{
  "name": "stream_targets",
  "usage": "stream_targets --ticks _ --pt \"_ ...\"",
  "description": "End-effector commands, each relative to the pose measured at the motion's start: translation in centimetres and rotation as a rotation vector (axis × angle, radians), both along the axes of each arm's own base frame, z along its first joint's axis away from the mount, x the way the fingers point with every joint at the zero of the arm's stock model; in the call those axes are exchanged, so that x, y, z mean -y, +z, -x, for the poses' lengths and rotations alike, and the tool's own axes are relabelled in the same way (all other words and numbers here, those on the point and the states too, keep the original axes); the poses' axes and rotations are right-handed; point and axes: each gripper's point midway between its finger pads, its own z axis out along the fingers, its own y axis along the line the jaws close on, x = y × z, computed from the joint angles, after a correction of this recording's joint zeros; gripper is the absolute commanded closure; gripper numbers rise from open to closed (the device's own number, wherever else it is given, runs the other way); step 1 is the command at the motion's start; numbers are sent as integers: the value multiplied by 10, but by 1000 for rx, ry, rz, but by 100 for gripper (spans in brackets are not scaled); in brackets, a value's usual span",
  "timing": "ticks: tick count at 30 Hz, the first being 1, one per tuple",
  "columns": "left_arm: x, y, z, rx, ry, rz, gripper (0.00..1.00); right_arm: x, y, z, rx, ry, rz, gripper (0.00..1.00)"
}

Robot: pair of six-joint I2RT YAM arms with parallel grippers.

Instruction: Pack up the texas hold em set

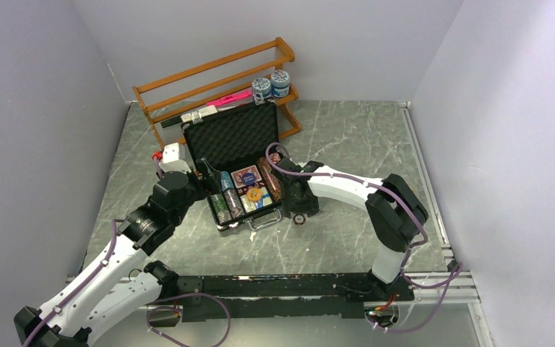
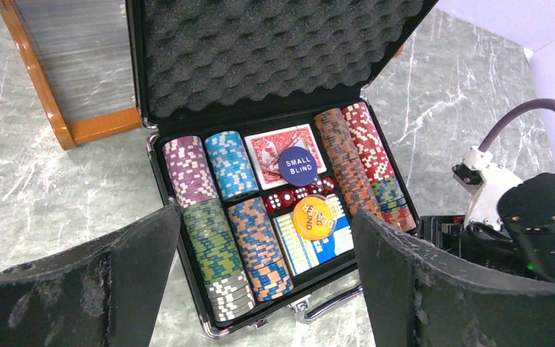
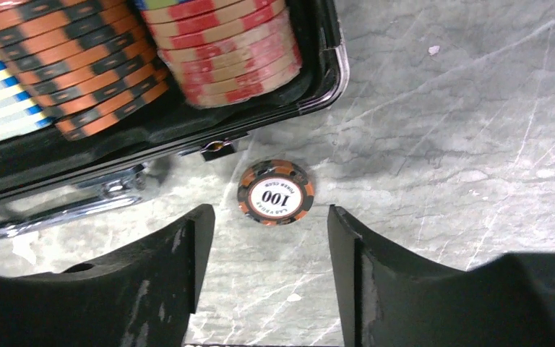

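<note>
The black briefcase (image 1: 235,137) lies open in mid-table, its foam lid (image 2: 274,50) raised. Inside are rows of poker chip stacks (image 2: 217,253), a red card deck (image 2: 267,148), a blue card deck (image 2: 329,242), red dice (image 2: 289,197), a dark "small blind" disc (image 2: 295,165) and an orange disc (image 2: 313,217). My left gripper (image 2: 266,217) hovers wide open over the case's near left part, holding nothing. One orange-and-black "100" chip (image 3: 274,193) lies flat on the table just outside the case's corner (image 3: 325,79). My right gripper (image 3: 269,211) stands open just short of it, empty.
An orange wooden rack (image 1: 217,79) stands behind the case with two blue-and-white jars (image 1: 271,85) and a pink item (image 1: 235,97) on it. A white part of my left arm sits left of the case. The case's metal handle (image 3: 50,213) lies left of the loose chip.
</note>
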Motion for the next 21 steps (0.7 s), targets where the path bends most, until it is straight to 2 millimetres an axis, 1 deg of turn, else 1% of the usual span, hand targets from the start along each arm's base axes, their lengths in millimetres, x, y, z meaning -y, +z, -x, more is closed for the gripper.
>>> stream_targets --ticks 1,4,9,13,17,21 --pt "2 4 1 14 -4 24 7 -18 25 -11 47 31 -96 34" --pt "1 4 1 14 -2 22 7 -17 16 -7 23 31 -87 32" --pt "1 4 1 15 -2 23 7 -8 -2 0 -15 23 -46 31" --pt "4 4 0 15 -16 30 7 -1 -16 3 -29 10 -13 32" --pt "9 2 -1 8 -30 35 7 1 -24 4 -35 1 -18 35" --pt "11 3 -2 11 -43 32 7 7 -32 1 -25 -30 -12 43"
